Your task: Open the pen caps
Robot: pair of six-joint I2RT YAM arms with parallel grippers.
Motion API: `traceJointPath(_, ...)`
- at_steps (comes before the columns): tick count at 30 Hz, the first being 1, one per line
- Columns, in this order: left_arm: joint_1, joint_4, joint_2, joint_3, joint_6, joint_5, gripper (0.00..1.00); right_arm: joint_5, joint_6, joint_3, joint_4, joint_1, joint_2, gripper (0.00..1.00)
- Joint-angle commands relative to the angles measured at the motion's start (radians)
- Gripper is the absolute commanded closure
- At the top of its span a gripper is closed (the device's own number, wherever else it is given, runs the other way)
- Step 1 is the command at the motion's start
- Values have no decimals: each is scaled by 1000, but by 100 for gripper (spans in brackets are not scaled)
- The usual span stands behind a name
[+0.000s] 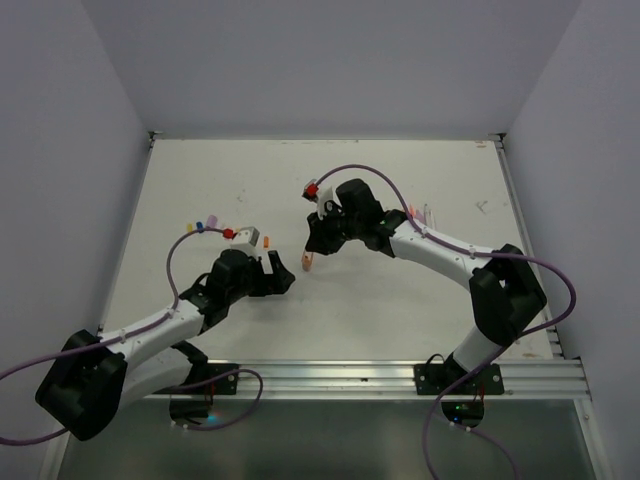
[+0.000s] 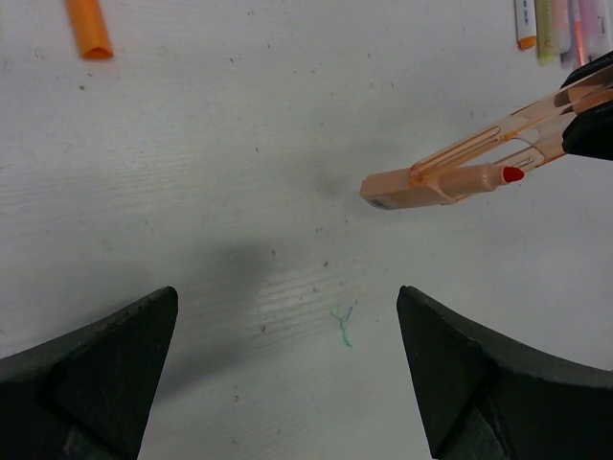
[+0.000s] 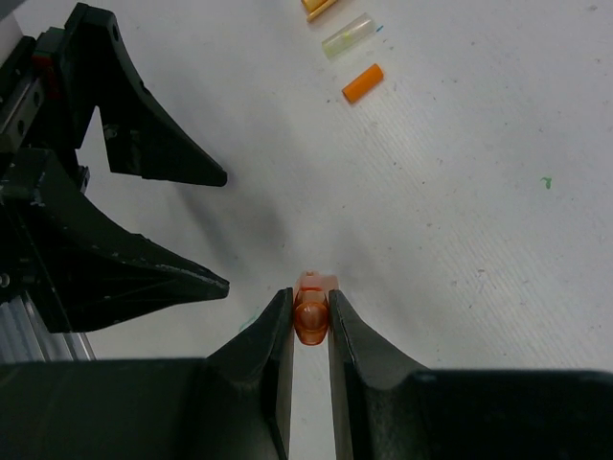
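Pen status: peach pen [image 2: 412,189] is clamped in the right gripper [image 3: 309,295], held low near the middle of the table [image 1: 350,330], free end pointing toward the left gripper [image 2: 287,299]. Right fingers [image 3: 263,364] are pinched tight on a translucent orange part [image 3: 310,321] of it. In the left wrist view a red tip [image 2: 512,173] shows at the end of the peach section, with the translucent orange piece running alongside and back into the right fingers. Could be the cap partly off, but I can't tell cap from body at this angle. Left gripper is spread wide with nothing in it, facing the pen's free end, not touching. Loose caps [image 1: 205,225] sit clustered at the left rear of the table. One orange cap [image 2: 88,27] lies on the table ahead of the left gripper. Other pens [image 1: 421,212] lie side by side on the right, just behind the right arm.
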Motion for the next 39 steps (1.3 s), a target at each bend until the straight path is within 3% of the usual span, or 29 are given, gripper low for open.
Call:
traceJointPath(1,-12,181,34,-36,-58,-12,0,-18,21,14,41,-5,-7,100)
traceJointPath(22,-19,290,146,-27,-89,-105,0,-110,79,-19,84,-5,-114,100)
traceJointPath(39,-18,376,94,-13,-135,-99,0,-222,119,-54,129,-5,-166,100)
